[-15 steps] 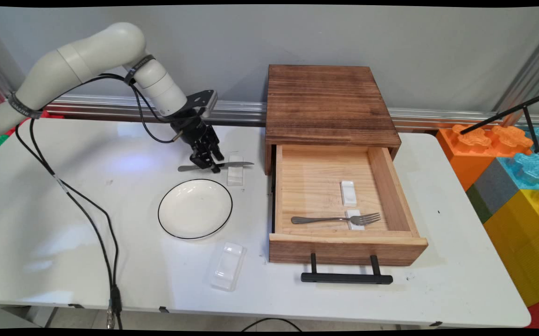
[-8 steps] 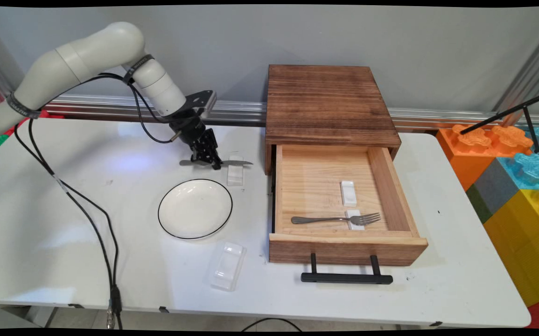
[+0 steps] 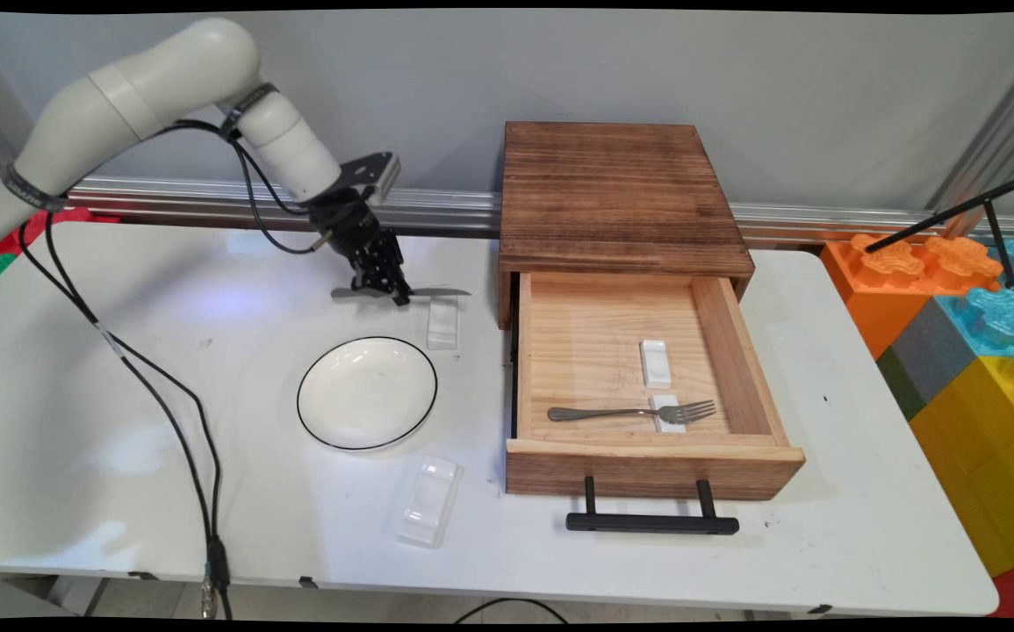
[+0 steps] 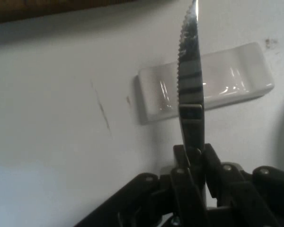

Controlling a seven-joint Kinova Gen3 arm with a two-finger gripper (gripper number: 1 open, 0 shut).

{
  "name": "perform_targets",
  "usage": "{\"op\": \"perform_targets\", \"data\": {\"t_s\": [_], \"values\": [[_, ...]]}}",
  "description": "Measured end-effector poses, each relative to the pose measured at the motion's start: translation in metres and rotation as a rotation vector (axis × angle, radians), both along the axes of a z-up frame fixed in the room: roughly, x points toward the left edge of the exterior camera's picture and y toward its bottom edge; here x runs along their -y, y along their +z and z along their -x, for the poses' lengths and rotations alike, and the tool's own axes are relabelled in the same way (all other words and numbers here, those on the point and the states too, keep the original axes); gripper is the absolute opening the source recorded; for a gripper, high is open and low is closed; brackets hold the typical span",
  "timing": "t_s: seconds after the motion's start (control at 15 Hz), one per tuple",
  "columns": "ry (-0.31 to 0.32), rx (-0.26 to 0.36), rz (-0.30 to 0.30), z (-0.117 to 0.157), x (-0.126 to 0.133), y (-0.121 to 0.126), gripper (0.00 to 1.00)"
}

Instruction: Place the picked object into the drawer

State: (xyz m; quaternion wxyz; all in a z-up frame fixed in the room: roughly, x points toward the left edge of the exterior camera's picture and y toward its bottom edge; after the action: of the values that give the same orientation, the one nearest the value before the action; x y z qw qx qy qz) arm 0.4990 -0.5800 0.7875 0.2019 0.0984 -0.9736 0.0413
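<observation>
The gripper [image 3: 394, 294] is at the far side of the table [image 3: 164, 351], left of the wooden cabinet [image 3: 616, 189], and it's clamped tight on a knife [image 3: 441, 291]. The hand view makes it plain: both fingers are pinched against the flat metal just below the serrated blade, nothing loose there. In the main view the knife lies level and crosswise, handle poking out to the left of the fingers, blade reaching right toward the cabinet's side.

Right under that blade sits a small white rest [image 3: 442, 323]. From the hand camera the knife [image 4: 189, 71] runs straight across the rest [image 4: 241, 78] at a right angle. It looks to hang just above the rest rather than lie on it, though contact can't be ruled out from these angles.

Round about: a white plate [image 3: 367, 392] with a dark rim lies nearer the camera, just beside the rest, and a clear plastic tray [image 3: 427, 500] lies nearer still. The cabinet's drawer [image 3: 647, 452] stands pulled open, its black handle [image 3: 651, 523] out front. Inside, a fork [image 3: 629, 411] lies across one white block [image 3: 666, 420], and a second block [image 3: 655, 362] sits bare just behind it
</observation>
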Motion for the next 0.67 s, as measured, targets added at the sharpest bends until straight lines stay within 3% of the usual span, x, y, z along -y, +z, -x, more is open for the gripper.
{"op": "perform_targets", "data": {"t_s": [0.33, 0.67], "values": [[0.031, -0.003, 0.001, -0.006, -0.012, 0.047, 0.00], [0.036, -0.006, 0.022, 0.010, -0.027, 0.107, 0.00]]}}
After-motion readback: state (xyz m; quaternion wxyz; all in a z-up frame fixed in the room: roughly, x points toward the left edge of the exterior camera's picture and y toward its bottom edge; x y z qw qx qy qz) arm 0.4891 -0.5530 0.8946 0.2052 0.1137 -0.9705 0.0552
